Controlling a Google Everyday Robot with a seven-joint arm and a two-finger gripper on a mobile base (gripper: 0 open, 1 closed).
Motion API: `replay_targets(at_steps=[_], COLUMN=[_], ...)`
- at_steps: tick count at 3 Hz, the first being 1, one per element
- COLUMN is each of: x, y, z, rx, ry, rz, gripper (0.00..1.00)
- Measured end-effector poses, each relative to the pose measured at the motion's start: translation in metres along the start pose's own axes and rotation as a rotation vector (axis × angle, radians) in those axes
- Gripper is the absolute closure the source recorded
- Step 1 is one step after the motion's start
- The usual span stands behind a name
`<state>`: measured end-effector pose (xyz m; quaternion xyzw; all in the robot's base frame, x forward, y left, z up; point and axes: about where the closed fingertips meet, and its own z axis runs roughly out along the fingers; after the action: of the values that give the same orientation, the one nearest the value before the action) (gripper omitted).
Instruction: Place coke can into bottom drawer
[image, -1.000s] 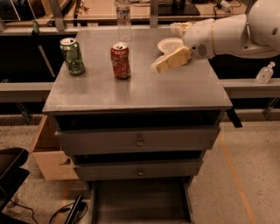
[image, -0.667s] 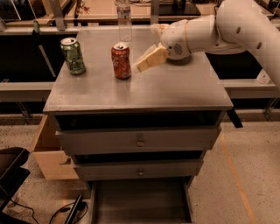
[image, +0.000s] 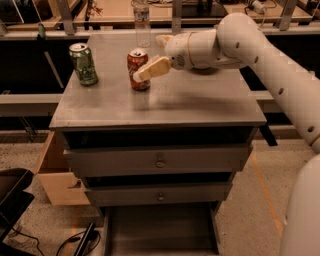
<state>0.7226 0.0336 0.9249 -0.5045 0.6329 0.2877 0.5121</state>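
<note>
The coke can (image: 134, 62) stands upright, long axis vertical, toward the back left of the cabinet top (image: 190, 105), near the green can (image: 82, 64) on its left. The gripper (image: 148, 57) comes in from the can's right with fingers spread. Its near finger crosses the can's front, contact unclear, and the open bottom drawer (image: 160, 230) lies well below.

High front camera looks down — claw (image: 148, 57) above cabinet top (image: 200, 107).
</note>
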Motion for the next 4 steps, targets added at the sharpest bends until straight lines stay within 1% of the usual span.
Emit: replay_targets(at_steps=[1,2,4], x=[0.01,0.014,0.013], y=[-0.013,-0.015,-0.012], z=[0.024,0.038,0.045], rx=[-0.008,-0.028,-0.04], ry=[-0.05,-0.115,-0.12], rz=[0.071,0.13,0.135], gripper=[0.18,0.41,0.87])
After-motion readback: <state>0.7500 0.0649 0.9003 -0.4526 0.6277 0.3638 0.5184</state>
